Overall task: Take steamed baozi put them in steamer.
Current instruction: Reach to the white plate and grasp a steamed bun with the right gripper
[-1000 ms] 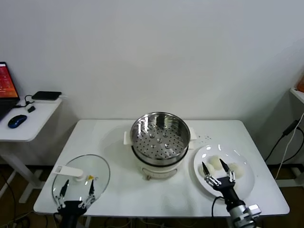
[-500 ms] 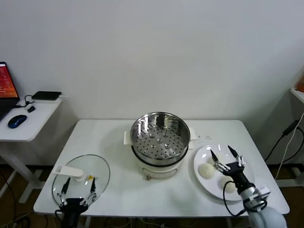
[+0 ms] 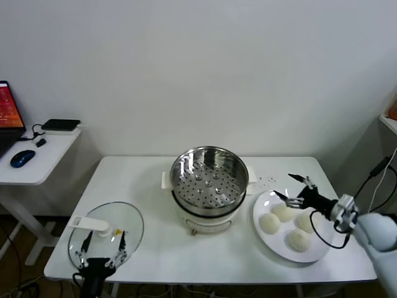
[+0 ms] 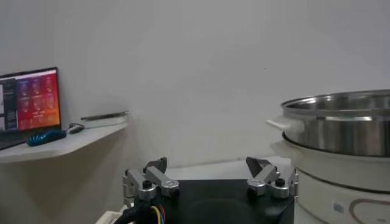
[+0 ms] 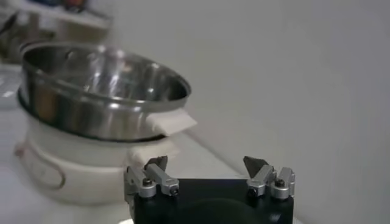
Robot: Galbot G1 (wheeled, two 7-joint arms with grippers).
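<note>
So the four steamed baozi (image 3: 285,221) all sit on the flat white plate (image 3: 265,233), on my right side of the white surface (image 3: 155,180). The steamer (image 3: 209,177) stands just beside that plate, toward the middle of the surface, and its perforated steel floor is bare. By my reckoning nothing is done yet: every bun is left to carry across.

My right gripper (image 3: 298,189) hangs over the far part of the plate, above the buns and touching none of them, its arm coming in from my right and lying nearly level, pointing toward the steamer. My right fingers (image 3: 291,177) are spread wide and hold nothing. My left gripper (image 3: 100,245) is parked at the near edge over the glass lid (image 3: 108,217), fingers apart as well, empty. On the side desk (image 3: 43,155) a blue mouse (image 3: 22,158) lies untouched.
</note>
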